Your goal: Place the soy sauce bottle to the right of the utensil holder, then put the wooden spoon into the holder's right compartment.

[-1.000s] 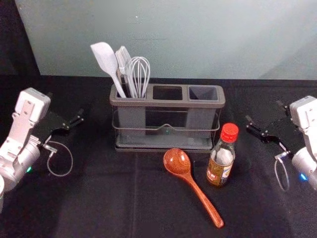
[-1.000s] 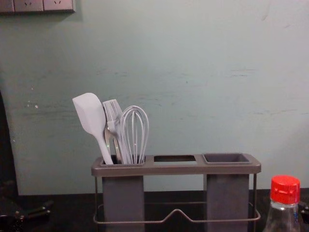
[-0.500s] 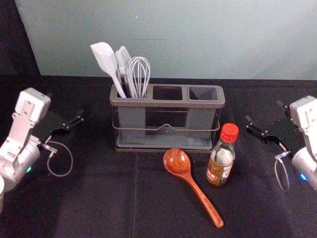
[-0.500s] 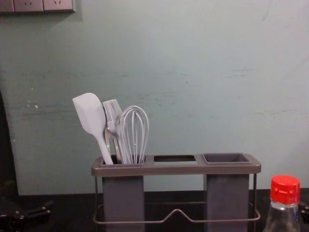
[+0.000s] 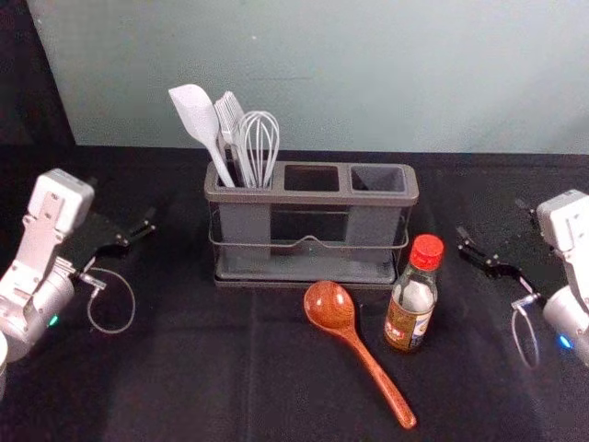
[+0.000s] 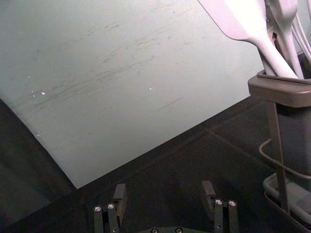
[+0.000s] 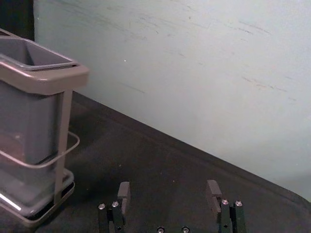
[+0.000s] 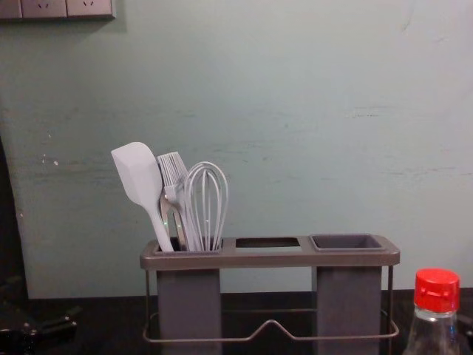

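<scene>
Step in hand: looks like the first one to me, bottle first, and neither arm's got hold of anything.
Soy sauce bottle [image 5: 410, 308]: standing upright on the desk [image 5: 138, 396], just off the front right corner of the utensil holder [image 5: 311, 197]. More in front than properly to the right, so I'd call that job not done.
Right pincer [image 7: 168, 189]: spread wide, nothing in it, out past the holder's right end. Closest to the bottle, so my pick for the job.
Left pincer [image 6: 164, 191]: also wide and empty, off to the left of the holder.
Wooden spoon [image 5: 329, 306]: flat on the desk in front of the holder, bowl end toward it, handle slanting out to the near right. It's near the bottle, so watch out for a nudge.
Right compartment [image 5: 377, 179]: nothing poking out, ready for the spoon later. The spatula [image 5: 193, 115] and whisk [image 5: 259, 143] are over in the left one.
Next move: bring the right pincer in around the bottle's body, squeeze, lift a bit, set it down upright beside the holder's right end. Tall thing, probably tips if bumped up high.
</scene>
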Robot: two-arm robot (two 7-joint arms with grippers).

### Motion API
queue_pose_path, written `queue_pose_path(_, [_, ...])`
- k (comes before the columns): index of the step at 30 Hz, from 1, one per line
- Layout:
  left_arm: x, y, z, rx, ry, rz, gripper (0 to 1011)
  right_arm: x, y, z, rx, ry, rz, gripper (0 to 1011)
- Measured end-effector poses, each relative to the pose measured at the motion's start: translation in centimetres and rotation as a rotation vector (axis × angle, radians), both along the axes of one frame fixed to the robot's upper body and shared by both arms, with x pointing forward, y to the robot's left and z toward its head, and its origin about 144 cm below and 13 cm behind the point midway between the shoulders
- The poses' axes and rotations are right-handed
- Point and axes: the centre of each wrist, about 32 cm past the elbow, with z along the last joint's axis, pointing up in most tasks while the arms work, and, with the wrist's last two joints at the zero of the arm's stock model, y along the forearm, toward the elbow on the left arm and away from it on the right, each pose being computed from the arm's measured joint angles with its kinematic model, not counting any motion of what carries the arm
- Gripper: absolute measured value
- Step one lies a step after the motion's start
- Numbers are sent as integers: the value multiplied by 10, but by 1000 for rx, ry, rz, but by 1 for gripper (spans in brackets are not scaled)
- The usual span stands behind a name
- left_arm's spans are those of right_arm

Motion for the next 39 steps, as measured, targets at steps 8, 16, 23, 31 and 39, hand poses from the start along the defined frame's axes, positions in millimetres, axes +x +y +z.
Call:
queue_pose_path(8, [0,0,0,0,0,0,1005,-27,-9,3,13,-7,33,1003])
queue_pose_path(16, [0,0,0,0,0,0,1005,-58,-22,6,34,-12,82,1003])
queue_pose_path(23, [0,0,0,0,0,0,1005,-83,-33,10,33,-14,124,1003])
queue_pose_path(31, [0,0,0,0,0,0,1005,-104,-41,11,23,-15,189,1003])
queue_pose_path(39, [0,0,0,0,0,0,1005,-108,-46,10,82,14,293,1003])
